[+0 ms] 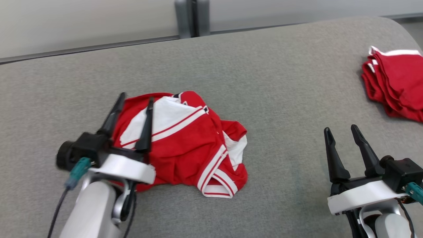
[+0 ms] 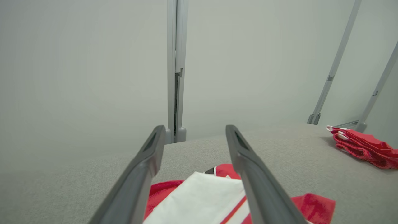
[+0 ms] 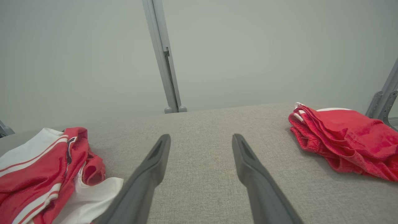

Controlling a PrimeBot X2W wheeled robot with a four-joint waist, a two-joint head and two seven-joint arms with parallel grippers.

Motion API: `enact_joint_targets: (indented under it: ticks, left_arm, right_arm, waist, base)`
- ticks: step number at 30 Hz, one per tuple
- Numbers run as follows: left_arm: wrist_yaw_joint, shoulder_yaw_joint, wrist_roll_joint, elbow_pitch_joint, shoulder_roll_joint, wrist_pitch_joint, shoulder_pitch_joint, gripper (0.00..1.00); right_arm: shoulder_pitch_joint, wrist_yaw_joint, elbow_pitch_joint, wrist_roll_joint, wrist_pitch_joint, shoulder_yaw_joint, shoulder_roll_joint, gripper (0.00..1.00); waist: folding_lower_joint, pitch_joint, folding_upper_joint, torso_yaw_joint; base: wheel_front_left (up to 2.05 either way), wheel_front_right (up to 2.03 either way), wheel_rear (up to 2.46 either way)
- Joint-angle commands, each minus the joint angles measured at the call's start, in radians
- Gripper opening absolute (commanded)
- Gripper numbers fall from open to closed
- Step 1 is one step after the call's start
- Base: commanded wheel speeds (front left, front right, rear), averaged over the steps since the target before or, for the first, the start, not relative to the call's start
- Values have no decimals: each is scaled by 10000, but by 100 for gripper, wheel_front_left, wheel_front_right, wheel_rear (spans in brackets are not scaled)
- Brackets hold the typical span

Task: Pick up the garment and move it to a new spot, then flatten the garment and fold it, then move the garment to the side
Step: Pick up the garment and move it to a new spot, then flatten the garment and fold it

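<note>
Garment: a red jersey point(image 1: 185, 145) with white panels and red-and-white striped trim, lying in a crumpled heap, neither flattened nor folded.
Garment's place: on the grey padded surface point(image 1: 264, 82), to my left front, with one striped hem turned toward me at the near edge of the heap.
My left gripper point(image 1: 136, 98): fingers spread wide, gripping nothing. It hangs over the near left part of the jersey, fingertips pointing away from me across the white panel. I cannot tell whether the fingers touch the cloth.
Left wrist view: the white panel and a red stripe show between and below my two dark fingers point(image 2: 146, 174).
My right gripper point(image 1: 340, 129): jaws wide and empty, over bare grey surface at my right front, well apart from the jersey.
Red pile point(image 1: 396, 82): a stack of red cloth with white edging at the far right of the surface, well apart from the jersey. My right gripper sits between the two.
Behind: a pale wall with a grey upright post point(image 1: 192, 16) at the far edge of the surface.
</note>
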Motion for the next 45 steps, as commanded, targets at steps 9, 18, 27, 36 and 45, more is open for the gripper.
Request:
enact_joint_targets:
  ticks: [9, 18, 27, 36, 45]
  left_arm:
    - [212, 1352, -82, -363, 496, -38, 1562, 100]
    - [66, 1363, -175, -388, 604, -37, 2698, 100]
    - [13, 1161, -239, -546, 732, 310, 3330, 100]
    - [36, 1006, -282, -705, 819, 525, 3622, 100]
    - [160, 925, -259, -803, 882, 597, 3674, 100]
  right_arm:
    - [423, 0, -286, -210, 414, -124, -295, 100]
    - [1139, 0, -636, -213, 751, -341, -277, 100]
    - [1752, 0, -856, -174, 994, -494, -157, 100]
    - [2172, 0, -1192, -242, 1186, -575, 3, 100]
    - [2225, 0, -1285, -293, 1265, -613, 74, 100]
  waist:
    - [0, -791, 0, 1129]
    - [0, -1512, 0, 1566]
    - [0, -2042, 0, 1531]
    - [0, -2332, 0, 1543]
    - [0, -2311, 0, 1521]
  base:
    - [0, 0, 0]
    - [0, 0, 0]
    - [0, 0, 0]
    - [0, 0, 0]
    - [0, 0, 0]
